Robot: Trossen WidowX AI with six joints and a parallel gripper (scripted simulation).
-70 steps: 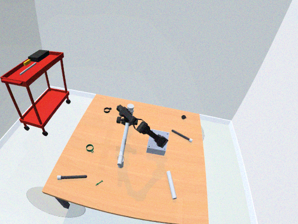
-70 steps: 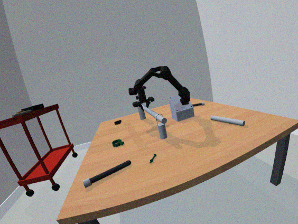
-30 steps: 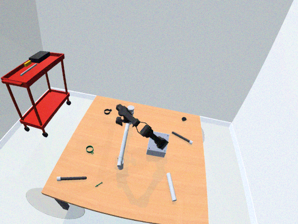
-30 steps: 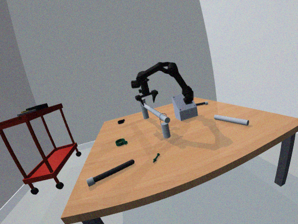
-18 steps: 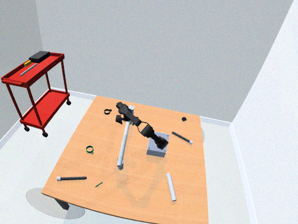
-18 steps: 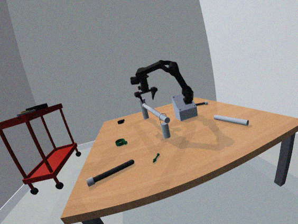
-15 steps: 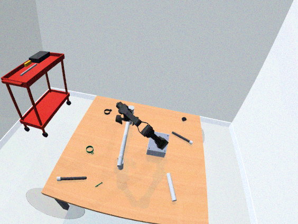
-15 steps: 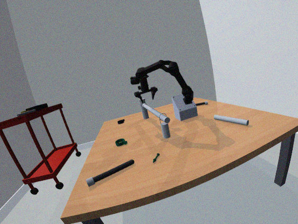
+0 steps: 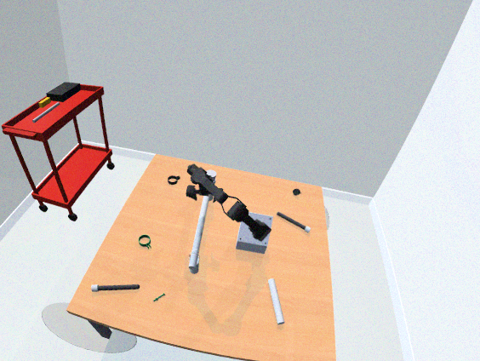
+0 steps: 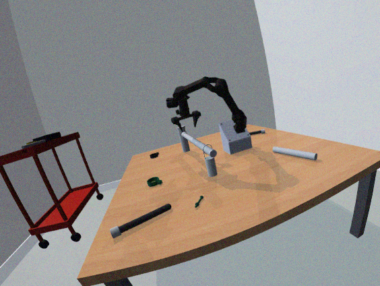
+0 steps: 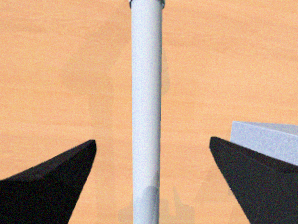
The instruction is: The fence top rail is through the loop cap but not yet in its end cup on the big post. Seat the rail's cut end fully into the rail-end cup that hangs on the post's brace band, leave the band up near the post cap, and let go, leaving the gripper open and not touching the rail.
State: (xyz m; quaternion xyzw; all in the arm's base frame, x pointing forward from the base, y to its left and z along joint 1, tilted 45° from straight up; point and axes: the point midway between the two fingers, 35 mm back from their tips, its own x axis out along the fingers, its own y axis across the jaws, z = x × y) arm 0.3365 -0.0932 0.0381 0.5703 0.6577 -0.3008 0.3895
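The pale grey rail point(image 9: 199, 232) point(image 10: 197, 143) point(image 11: 146, 100) runs raised above the table, from the big post point(image 9: 211, 174) point(image 10: 185, 145) at the back to the short post point(image 10: 211, 167). It passes through the thin loop cap point(image 10: 204, 150) near its front end. Its back end meets the big post near the top. The cup and brace band are too small and partly hidden by the arm, so seating depth cannot be told. My gripper point(image 10: 188, 128) point(image 11: 153, 141) is open and empty above the rail's back part. In the wrist view its fingers stand apart on either side, not touching it.
The arm's grey base block point(image 9: 252, 246) point(image 10: 238, 147) stands right of the rail. A loose white tube point(image 9: 276, 301) point(image 10: 294, 153), black rods, green and black clamps and a green bolt point(image 9: 159, 297) point(image 10: 199, 201) lie on the wooden table. A red cart stands off to the left.
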